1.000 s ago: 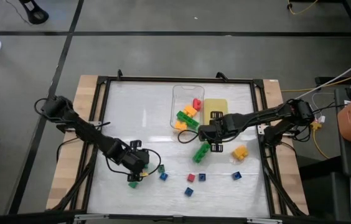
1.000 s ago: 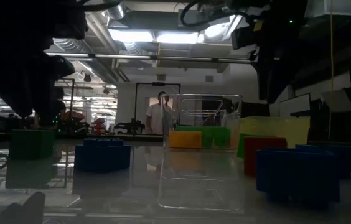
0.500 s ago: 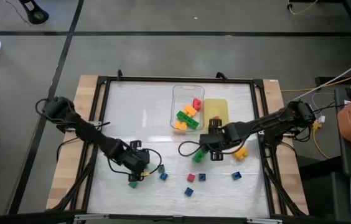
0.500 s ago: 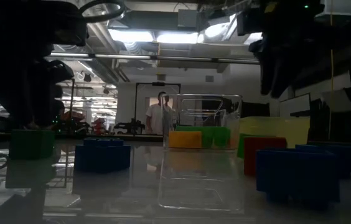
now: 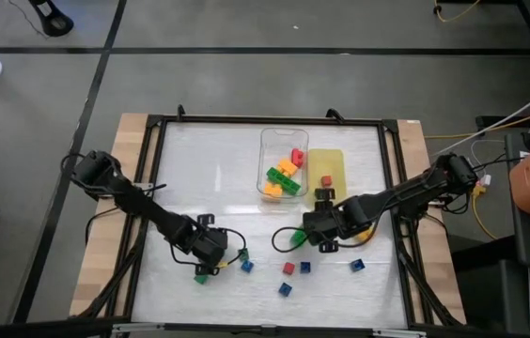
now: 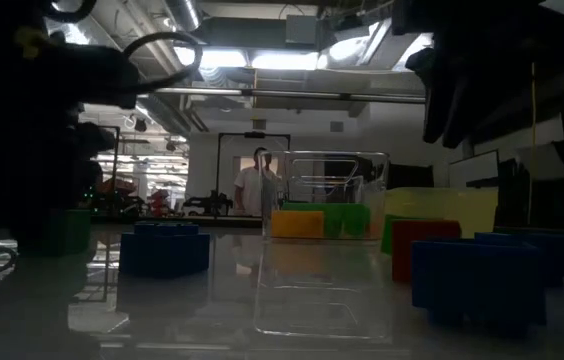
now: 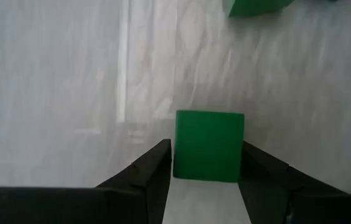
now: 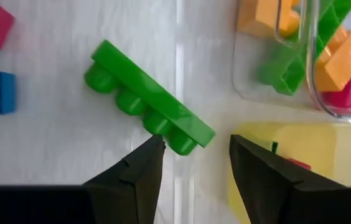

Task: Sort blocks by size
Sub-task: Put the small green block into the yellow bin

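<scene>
A small green cube (image 7: 208, 145) rests flat on the white table top. My left gripper (image 7: 205, 152) is open and low over it, pointing down, with one finger on each side; whether they touch it I cannot tell. In the high view this gripper (image 5: 205, 267) is near the front left. A long green studded bar (image 8: 147, 99) lies on its side on the table. My right gripper (image 8: 194, 152) hovers open above the bar's end and holds nothing. In the high view it (image 5: 321, 235) is near the bar (image 5: 293, 238).
A clear tray (image 5: 267, 150) at the back holds orange, green and red blocks. Beside it, a yellow tray (image 5: 333, 158) holds a red cube (image 5: 326, 180). Blue cubes (image 5: 246, 267) (image 5: 305, 268) (image 5: 357, 265) and a red one (image 5: 288, 268) dot the front. An orange block (image 5: 366, 230) lies under my right arm.
My right gripper has swung from beside the trays toward the table's near edge and now stands over the long green bar. My left gripper has sunk onto the small green cube, its fingers now on either side of it. Neither gripper has opened or shut.
</scene>
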